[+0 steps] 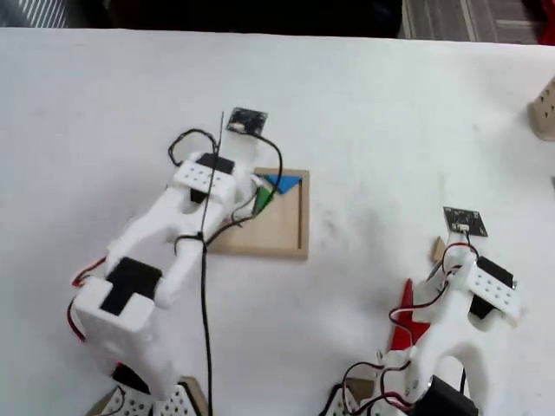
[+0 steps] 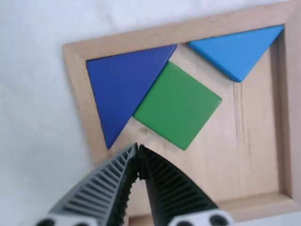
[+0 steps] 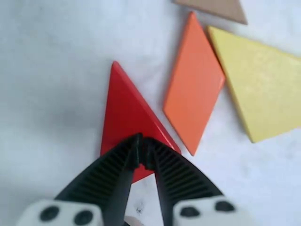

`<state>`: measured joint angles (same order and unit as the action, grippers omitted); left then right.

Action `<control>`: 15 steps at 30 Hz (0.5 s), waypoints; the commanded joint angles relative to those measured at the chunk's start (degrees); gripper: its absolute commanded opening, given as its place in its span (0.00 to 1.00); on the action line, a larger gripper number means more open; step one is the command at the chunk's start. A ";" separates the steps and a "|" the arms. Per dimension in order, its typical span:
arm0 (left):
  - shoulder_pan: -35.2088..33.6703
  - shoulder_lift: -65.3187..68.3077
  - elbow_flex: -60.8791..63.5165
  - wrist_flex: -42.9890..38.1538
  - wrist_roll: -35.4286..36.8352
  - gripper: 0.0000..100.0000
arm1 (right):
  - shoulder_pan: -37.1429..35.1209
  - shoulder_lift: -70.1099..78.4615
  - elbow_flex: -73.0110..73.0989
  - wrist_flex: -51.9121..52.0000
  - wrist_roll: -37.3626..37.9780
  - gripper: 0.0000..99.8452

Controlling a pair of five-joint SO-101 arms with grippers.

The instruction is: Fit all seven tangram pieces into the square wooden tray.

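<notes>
"Left wrist view gives me the inside of the tray (image 2: pixel 75 84). A dark blue triangle (image 2: pixel 122 89) sits in one corner, a green square (image 2: pixel 178 104) lies against its long edge, and a light blue triangle (image 2: pixel 235 49) runs along the same rim into the next corner. My left hand (image 2: pixel 138 151) hangs over the tray floor just beside the dark blue point, fingers together."

"High view gives me less of that. The left arm lies across the tray, so I catch just slivers of green and light blue. It does show the tray on the white desk (image 1: pixel 390 113), well apart from the right arm."

"And the loose pieces?"

"Right wrist view has them on the desk: a red triangle (image 3: pixel 124 113), an orange parallelogram (image 3: pixel 194 89) just beside it, a yellow triangle (image 3: pixel 261 84) next to that, and a tan piece (image 3: pixel 216 7) at the edge. My right hand (image 3: pixel 141 142) is over the red triangle, fingers closed together. I can't tell whether it touches."
</notes>
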<state>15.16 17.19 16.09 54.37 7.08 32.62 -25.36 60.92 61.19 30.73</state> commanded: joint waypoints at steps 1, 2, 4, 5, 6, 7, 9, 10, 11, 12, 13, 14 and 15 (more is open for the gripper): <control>-0.04 3.74 -4.66 -4.40 -0.18 0.02 | -0.66 -0.48 0.35 -1.45 0.62 0.02; 0.13 5.23 -6.24 -4.75 0.35 0.02 | -0.66 -0.48 0.35 -1.45 0.62 0.02; 0.22 7.96 -9.23 -4.75 2.73 0.02 | -0.66 -0.48 0.35 -1.45 0.62 0.02; 0.22 9.10 -10.81 -4.66 3.52 0.02 | -0.66 -0.48 0.35 -1.45 0.62 0.02; 0.57 9.98 -12.13 -4.57 4.04 0.02 | -0.66 -0.48 0.35 -1.45 0.62 0.02; 0.92 10.86 -13.19 -4.48 4.31 0.02 | -0.66 -0.48 0.35 -1.45 0.62 0.02; 1.98 11.74 -14.33 -4.40 4.48 0.02 | -0.66 -0.48 0.35 -1.45 0.62 0.02; 2.68 11.82 -14.33 -4.40 4.48 0.02 | -0.66 -0.48 0.35 -1.45 0.62 0.02; 3.21 11.82 -14.33 -4.40 4.48 0.02 | -0.66 -0.48 0.35 -1.45 0.62 0.02; 3.65 11.74 -14.33 -4.40 4.57 0.02 | -0.66 -0.48 0.35 -1.45 0.62 0.02; 3.91 11.74 -14.33 -4.40 4.57 0.02 | -0.66 -0.48 0.35 -1.45 0.62 0.02; 3.91 11.74 -14.33 -4.40 4.57 0.02 | -0.66 -0.48 0.35 -1.45 0.62 0.02; 3.74 11.74 -14.33 -4.40 4.57 0.02 | -0.66 -0.48 0.35 -1.45 0.62 0.02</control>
<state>16.66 28.53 4.31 51.38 11.03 32.62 -25.36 60.92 61.19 30.73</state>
